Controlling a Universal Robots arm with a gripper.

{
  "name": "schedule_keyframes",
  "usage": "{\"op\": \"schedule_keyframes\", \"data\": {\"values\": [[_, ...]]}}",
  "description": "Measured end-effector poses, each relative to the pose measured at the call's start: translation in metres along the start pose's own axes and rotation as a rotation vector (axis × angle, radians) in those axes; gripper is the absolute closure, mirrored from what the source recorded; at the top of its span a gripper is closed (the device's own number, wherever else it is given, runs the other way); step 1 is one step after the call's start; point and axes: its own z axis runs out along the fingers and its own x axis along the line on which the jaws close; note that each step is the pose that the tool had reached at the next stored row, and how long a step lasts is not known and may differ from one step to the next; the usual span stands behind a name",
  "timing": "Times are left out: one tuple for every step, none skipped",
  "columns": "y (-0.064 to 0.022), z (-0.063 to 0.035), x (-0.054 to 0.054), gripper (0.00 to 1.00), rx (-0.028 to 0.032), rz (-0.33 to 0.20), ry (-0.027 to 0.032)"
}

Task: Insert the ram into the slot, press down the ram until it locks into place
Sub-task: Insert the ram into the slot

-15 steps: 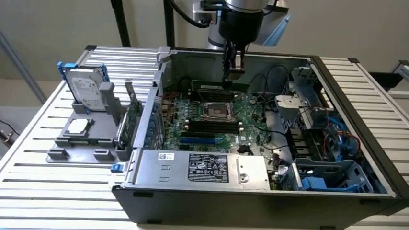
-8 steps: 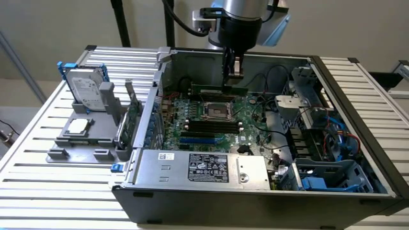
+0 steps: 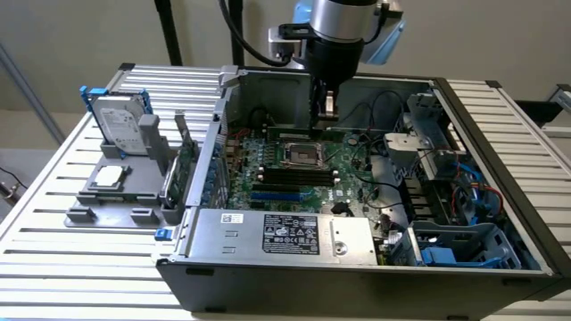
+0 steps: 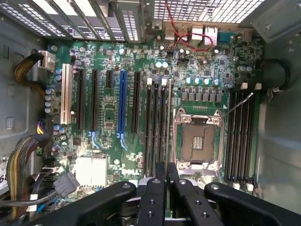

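Hand (image 3: 325, 110) is clenched on the ram (image 3: 299, 128) at mid-length of its top edge, held above the board beside the processor socket (image 3: 301, 154). The ram is judged light, stiff and fragile; grip the edges, not the chips. The wrist view shows the ram edge-on, aligned with the slot (image 3: 290, 169) nearest that socket. The exterior view shows its height above it.

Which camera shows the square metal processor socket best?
The wrist view: the processor socket lies face-on, its frame and centre unobstructed. The exterior view shows the socket at a slant, deep inside the case.
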Motion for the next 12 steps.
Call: {"op": "schedule_keyframes", "data": {"values": [[0.0000,0.0018,0.001,0.87,-0.0001,0.000,0.0001],[-0.0001,0.0036,0.002,0.87,0.0000,0.000,-0.0001],[-0.0001,0.0054,0.003,0.87,0.0000,0.000,-0.0002],[-0.0002,0.0072,0.005,0.87,0.0001,0.000,-0.0001],[-0.0002,0.0089,0.006,0.87,-0.0001,0.000,0.0000],[-0.0003,0.0107,0.007,0.87,0.0000,0.000,0.0000],[-0.0003,0.0126,0.008,0.87,0.0000,0.000,0.0000],[-0.0004,0.0145,0.008,0.87,0.0000,0.000,-0.0001],[-0.0004,0.0162,0.009,0.87,0.0000,0.000,-0.0001],[-0.0004,0.0180,0.009,0.87,0.0000,0.000,-0.0001],[-0.0005,0.0199,0.010,0.87,0.0000,0.000,-0.0001],[-0.0006,0.0216,0.010,0.87,0.0000,0.000,0.0000]]}}
